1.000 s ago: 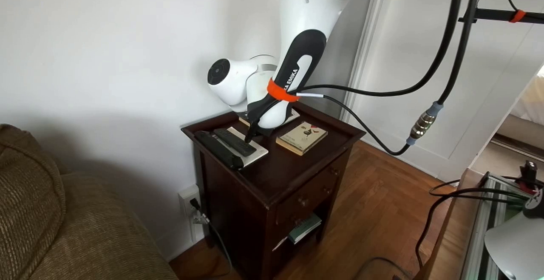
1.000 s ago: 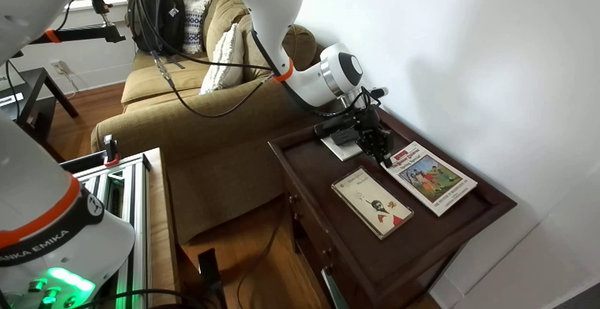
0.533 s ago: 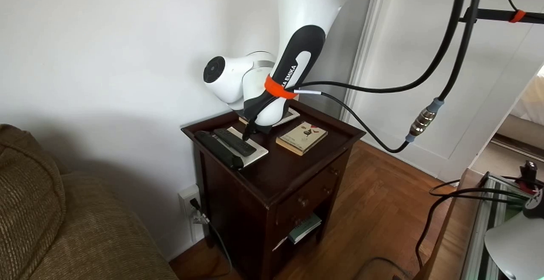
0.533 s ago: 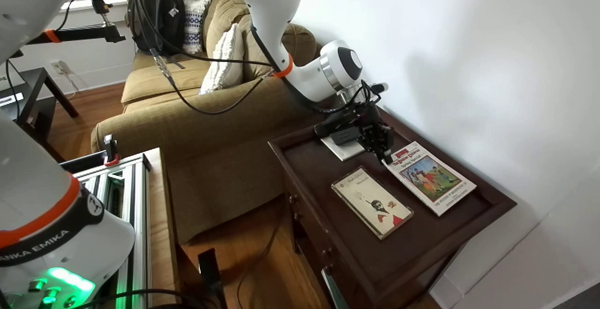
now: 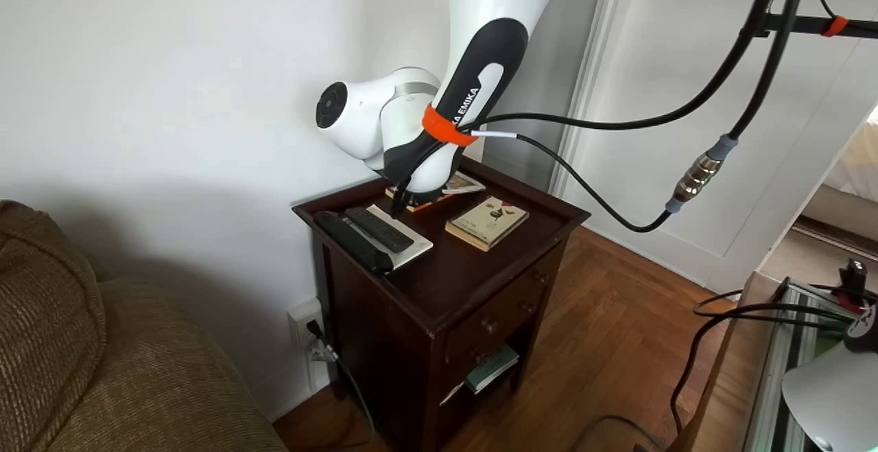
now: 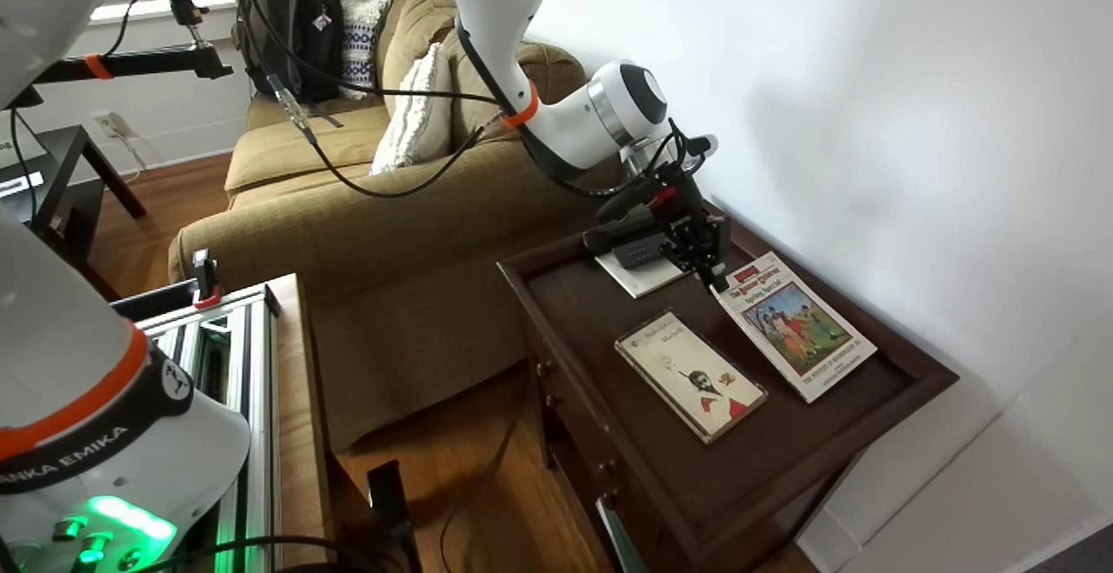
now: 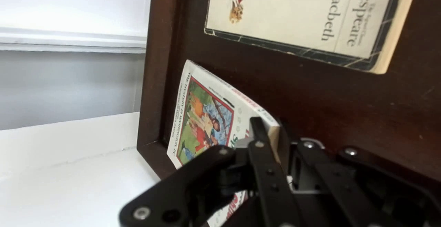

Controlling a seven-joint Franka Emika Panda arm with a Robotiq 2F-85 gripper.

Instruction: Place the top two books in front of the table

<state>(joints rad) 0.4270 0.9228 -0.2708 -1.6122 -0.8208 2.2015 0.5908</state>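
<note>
The illustrated book (image 6: pixel 796 327) is pinched in the pincer (image 7: pixel 271 127); raise it gently, its far end perhaps touching the worktop (image 6: pixel 774 460).

Cream book (image 7: pixel 296 17): "Macbeth" crisp in wrist view, author line cut off to "akespeare", tiny line beside it too small. White book (image 6: pixel 800 327), in an exterior view: red title reads "The Boxcar Children", bit blurry, "Special" below; wrist view adds "THE MYSTERY IN WASHINGTON, DC". Arm (image 5: pixel 485 61): "KA EMIKA", start hidden by orange strap (image 5: pixel 446 127). Robot base (image 6: pixel 113 434): "ANKA EMIKA", first letters cut off, round logo (image 6: pixel 176 380) above.
</note>
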